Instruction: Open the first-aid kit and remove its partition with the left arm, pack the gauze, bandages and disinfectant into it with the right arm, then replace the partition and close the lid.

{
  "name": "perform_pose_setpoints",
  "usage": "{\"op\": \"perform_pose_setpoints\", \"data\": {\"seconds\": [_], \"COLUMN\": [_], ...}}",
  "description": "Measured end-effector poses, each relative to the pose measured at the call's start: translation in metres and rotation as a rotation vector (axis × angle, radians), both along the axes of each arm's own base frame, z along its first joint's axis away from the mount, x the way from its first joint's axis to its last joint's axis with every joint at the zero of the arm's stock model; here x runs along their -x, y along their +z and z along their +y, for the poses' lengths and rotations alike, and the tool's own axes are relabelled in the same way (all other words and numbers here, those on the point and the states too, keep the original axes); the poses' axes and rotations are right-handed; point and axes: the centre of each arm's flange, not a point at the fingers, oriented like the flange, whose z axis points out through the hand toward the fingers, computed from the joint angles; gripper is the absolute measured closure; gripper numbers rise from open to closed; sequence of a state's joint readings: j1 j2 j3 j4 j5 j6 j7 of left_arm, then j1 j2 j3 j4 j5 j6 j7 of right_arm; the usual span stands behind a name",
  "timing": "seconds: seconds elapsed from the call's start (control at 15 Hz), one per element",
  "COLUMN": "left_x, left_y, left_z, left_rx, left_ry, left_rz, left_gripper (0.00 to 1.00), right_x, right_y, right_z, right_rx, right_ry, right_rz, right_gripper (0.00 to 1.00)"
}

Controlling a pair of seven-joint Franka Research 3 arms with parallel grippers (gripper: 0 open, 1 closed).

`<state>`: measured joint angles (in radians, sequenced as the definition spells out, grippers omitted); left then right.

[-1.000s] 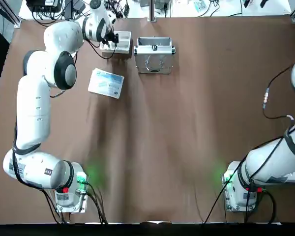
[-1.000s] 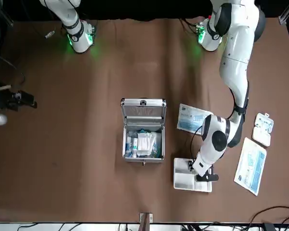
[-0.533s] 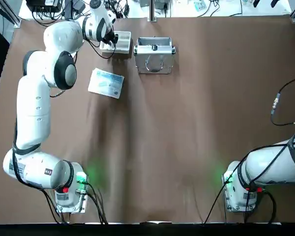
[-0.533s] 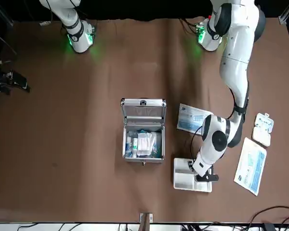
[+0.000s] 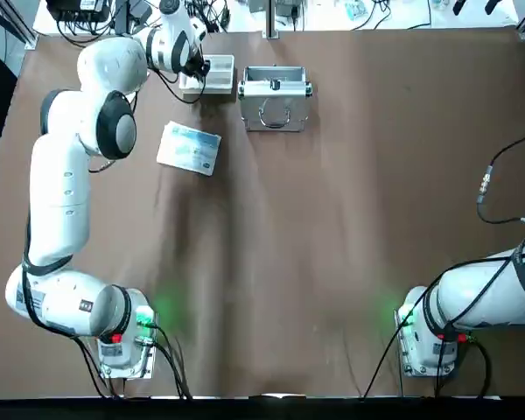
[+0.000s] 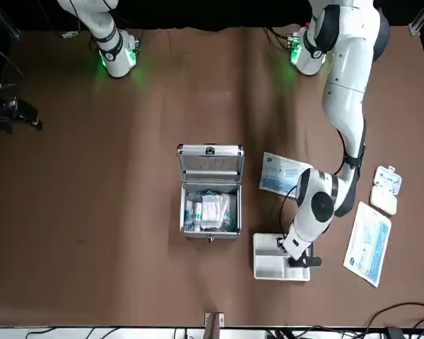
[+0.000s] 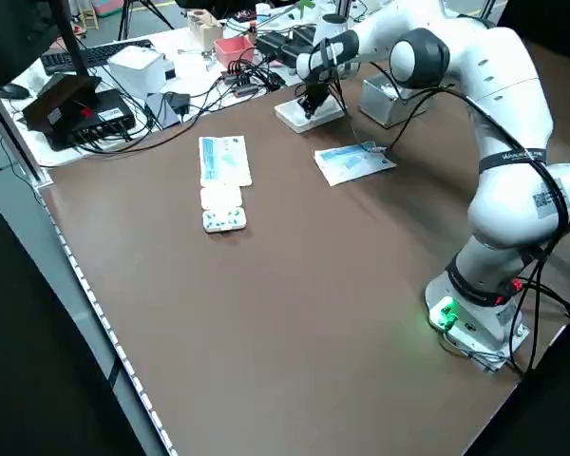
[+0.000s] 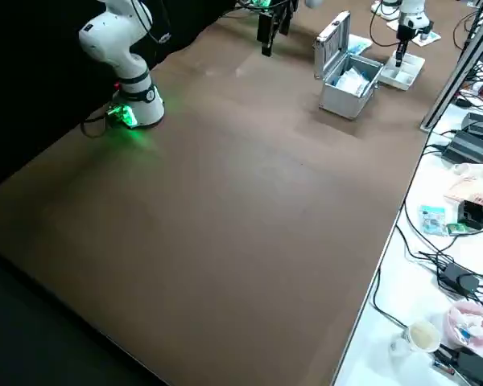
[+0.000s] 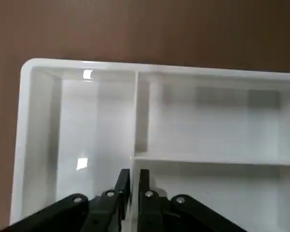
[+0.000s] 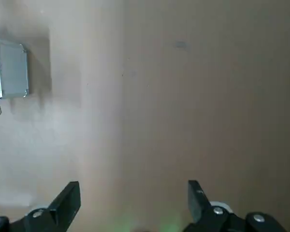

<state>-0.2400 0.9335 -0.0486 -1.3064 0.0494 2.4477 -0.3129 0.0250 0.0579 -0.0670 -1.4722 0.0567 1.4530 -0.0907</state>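
The silver first-aid kit [image 6: 210, 212] stands open at the table's far middle, its lid [image 6: 210, 161] upright. Inside lie white packs [image 6: 214, 210] and a small bottle, the disinfectant [image 6: 190, 212]; I cannot tell gauze from bandages. The cream-white partition [image 6: 268, 258] rests on the table at the robot's left of the kit. My left gripper [image 9: 134, 178] is down in it, shut on a divider wall of the partition [image 9: 140, 111]. My right gripper [image 10: 133, 193] hangs open and empty over bare table at the robot's right edge, also seen in the front view [image 6: 14, 116].
A white-blue printed packet [image 5: 189, 147] lies near the left arm. A second packet [image 6: 367, 242] and a blister pack [image 6: 385, 189] lie at the robot's far left. Cables and equipment crowd the bench beyond the far edge.
The right gripper has drawn back toward the robot's right edge and nearer its base. The left gripper stays on the partition, almost unmoved.
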Motion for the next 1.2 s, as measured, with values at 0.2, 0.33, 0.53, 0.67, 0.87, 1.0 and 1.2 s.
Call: {"op": "perform_pose_setpoints", "data": {"seconds": [0.2,0.33,0.53,0.67,0.87,1.0,1.2], "left_x": [-0.001,-0.004,-0.01,-0.012,-0.011,-0.008,-0.001], "left_y": [0.003,0.009,0.036,0.061,0.105,0.134,0.168], "left_z": [0.0,0.001,0.01,0.013,0.013,0.011,-0.002], "left_rx": [0.0,0.003,0.001,-0.001,-0.002,0.001,0.012], "left_ry": [-0.001,0.002,0.015,0.02,0.021,0.02,0.029], "left_rz": [-0.005,-0.017,-0.027,-0.028,-0.038,-0.047,-0.058], "left_gripper": [0.96,0.97,0.97,0.97,0.97,0.97,0.97], "right_x": [0.0,0.001,0.001,0.001,0.001,0.0,0.0], "right_y": [0.0,-0.001,-0.001,-0.001,-0.001,-0.001,0.0], "right_z": [0.002,0.001,-0.004,-0.009,-0.01,-0.01,-0.013], "right_rx": [0.0,0.001,0.009,0.011,0.012,0.012,0.013], "right_ry": [0.003,0.003,-0.005,-0.013,-0.015,-0.016,-0.021], "right_rz": [0.003,0.009,0.009,0.009,0.006,0.002,-0.002], "right_gripper": [0.02,0.02,0.02,0.02,0.02,0.02,0.02]}}
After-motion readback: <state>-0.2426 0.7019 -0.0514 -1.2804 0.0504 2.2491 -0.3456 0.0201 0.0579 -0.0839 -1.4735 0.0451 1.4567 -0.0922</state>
